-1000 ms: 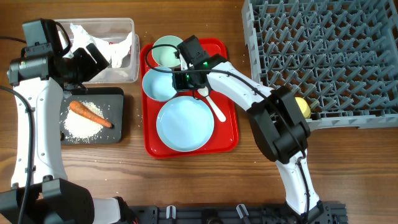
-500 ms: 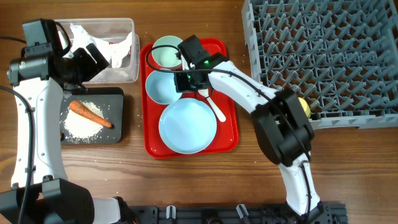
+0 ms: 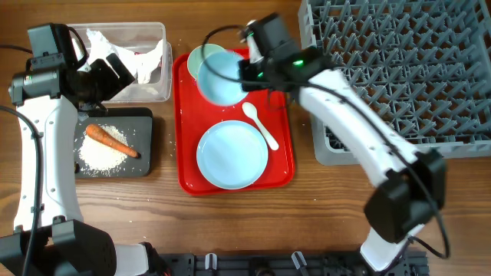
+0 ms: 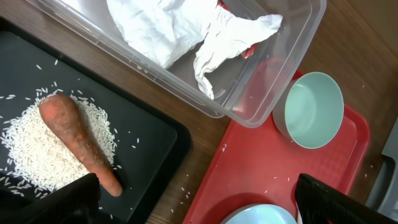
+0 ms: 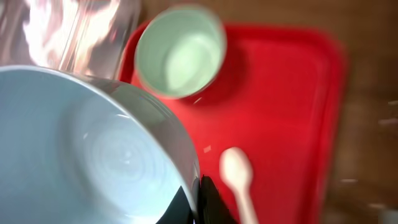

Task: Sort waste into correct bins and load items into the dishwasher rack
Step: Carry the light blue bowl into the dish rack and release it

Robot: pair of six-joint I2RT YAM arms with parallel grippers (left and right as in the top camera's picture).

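Note:
My right gripper is shut on the rim of a pale blue bowl, holding it tilted above the back of the red tray. In the right wrist view the bowl fills the left side, its rim pinched at the gripper. A second bowl sits on the tray beneath, beside the white spoon and the round plate. My left gripper hangs open near the front edge of the clear tub, holding nothing. The dishwasher rack stands at the right.
The clear tub at the back left holds a crumpled napkin and a red wrapper. A carrot lies on rice in the black tray. Loose grains dot the wood between the trays.
My right gripper closed on the pale blue bowl's rim and lifted it off the red tray, up and toward the back. The left arm has not moved.

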